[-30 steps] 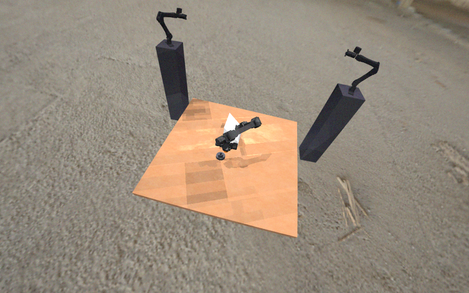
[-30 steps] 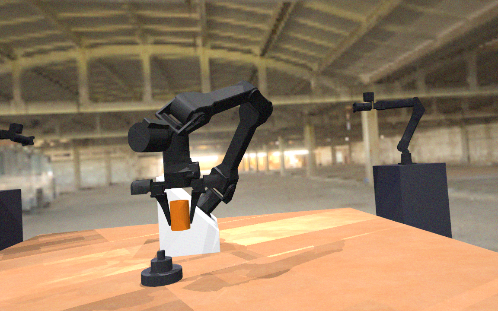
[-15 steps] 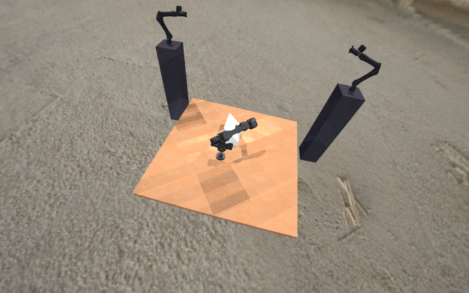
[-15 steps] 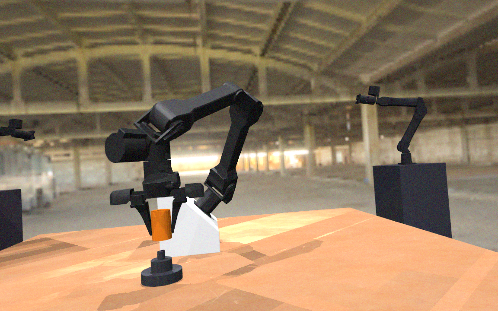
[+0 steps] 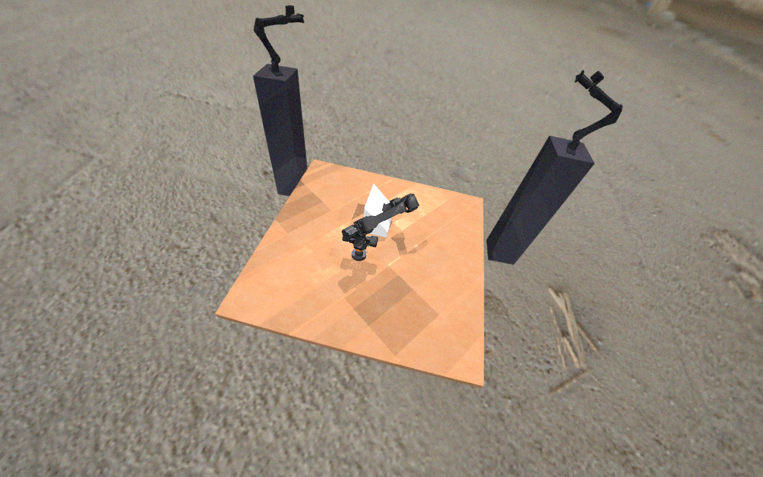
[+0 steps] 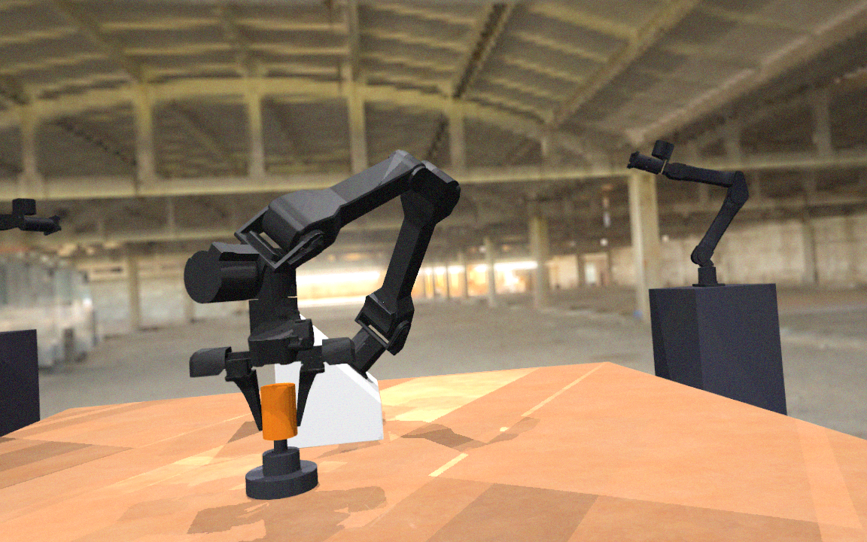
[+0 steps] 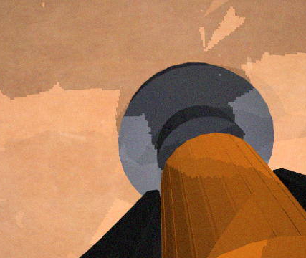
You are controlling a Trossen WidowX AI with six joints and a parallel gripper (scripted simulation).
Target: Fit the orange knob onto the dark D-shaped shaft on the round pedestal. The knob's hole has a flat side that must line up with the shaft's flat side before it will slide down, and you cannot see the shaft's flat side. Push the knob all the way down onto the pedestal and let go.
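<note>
My gripper (image 6: pixel 279 427) is shut on the orange knob (image 6: pixel 279 411) (image 7: pixel 210 201) and holds it upright, with a black finger on each side. The knob's lower end is right at the top of the dark shaft (image 6: pixel 279 446), above the round pedestal (image 6: pixel 281 479) (image 7: pixel 192 86). A short piece of shaft shows between the knob and the pedestal's raised middle. Whether the shaft's tip is inside the hole is hidden. In the wrist view the knob covers the shaft. In the top view the knob (image 5: pixel 358 250) is a small orange patch under the arm.
A white wedge-shaped block (image 5: pixel 373 204) (image 6: pixel 342 411) stands behind the pedestal, by the arm's base. The wooden board (image 5: pixel 289 296) (image 6: pixel 625 431) bears them. Two dark pillars (image 5: pixel 280 130) (image 5: pixel 541 201) with other arms stand beyond the board's edges.
</note>
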